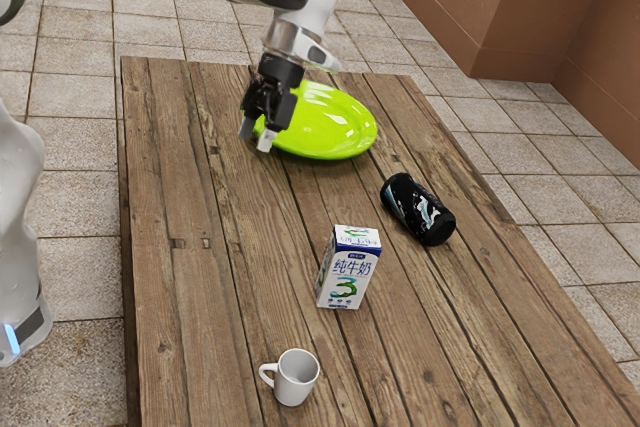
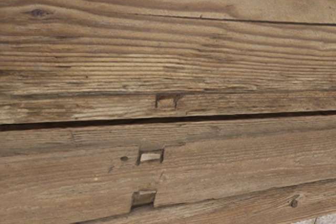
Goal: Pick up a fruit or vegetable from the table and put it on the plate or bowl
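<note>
White mug (image 1: 291,375), milk carton (image 1: 349,267) and a black can (image 1: 418,208) lie well apart from the lime-green plate (image 1: 330,127) at the table's (image 1: 200,247) far end, where the gripper (image 1: 256,137) hangs over the rim, fingers apart, grasping nothing recognisable, so it should rise straight up before moving sideways.

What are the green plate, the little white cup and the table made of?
The green plate looks like glossy plastic or glazed ceramic: it shines evenly. The white cup seems to be smooth ceramic, maybe plastic. The table is rough, unpainted wood: planks, grain and knots show.
</note>
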Robot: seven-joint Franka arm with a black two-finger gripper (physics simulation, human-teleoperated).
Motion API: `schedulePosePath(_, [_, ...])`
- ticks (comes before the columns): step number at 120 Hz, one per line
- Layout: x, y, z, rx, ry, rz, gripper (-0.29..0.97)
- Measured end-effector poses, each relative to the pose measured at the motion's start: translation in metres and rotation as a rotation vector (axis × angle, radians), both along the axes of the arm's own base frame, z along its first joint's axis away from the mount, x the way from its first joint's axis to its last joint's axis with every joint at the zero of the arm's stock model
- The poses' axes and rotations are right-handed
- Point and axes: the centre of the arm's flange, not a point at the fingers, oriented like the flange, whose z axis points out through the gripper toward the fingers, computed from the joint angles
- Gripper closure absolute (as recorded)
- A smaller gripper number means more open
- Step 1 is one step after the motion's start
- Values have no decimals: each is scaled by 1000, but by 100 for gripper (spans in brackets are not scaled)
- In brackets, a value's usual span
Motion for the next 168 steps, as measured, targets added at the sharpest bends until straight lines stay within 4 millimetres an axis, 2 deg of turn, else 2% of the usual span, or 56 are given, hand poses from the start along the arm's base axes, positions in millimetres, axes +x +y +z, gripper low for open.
schedulePosePath(10, [6,-29,-30,41,-25,-9,0])
schedulePosePath(16, [12,-45,-38,60,-52,-9,0])
schedulePosePath(22, [18,-52,-40,74,-83,9,0])
schedulePosePath(38, [31,-50,-38,91,-144,90,0])
schedulePosePath(50, [41,-47,-46,113,-159,140,0])
schedulePosePath(70, [48,-48,-46,129,-185,189,0])
schedulePosePath(86, [51,-55,-47,136,-190,203,0])
schedulePosePath(113, [54,-65,-60,149,-180,224,0])
schedulePosePath(153, [64,-93,-78,168,-178,219,0])
schedulePosePath(168, [68,-96,-83,177,-178,230,0])
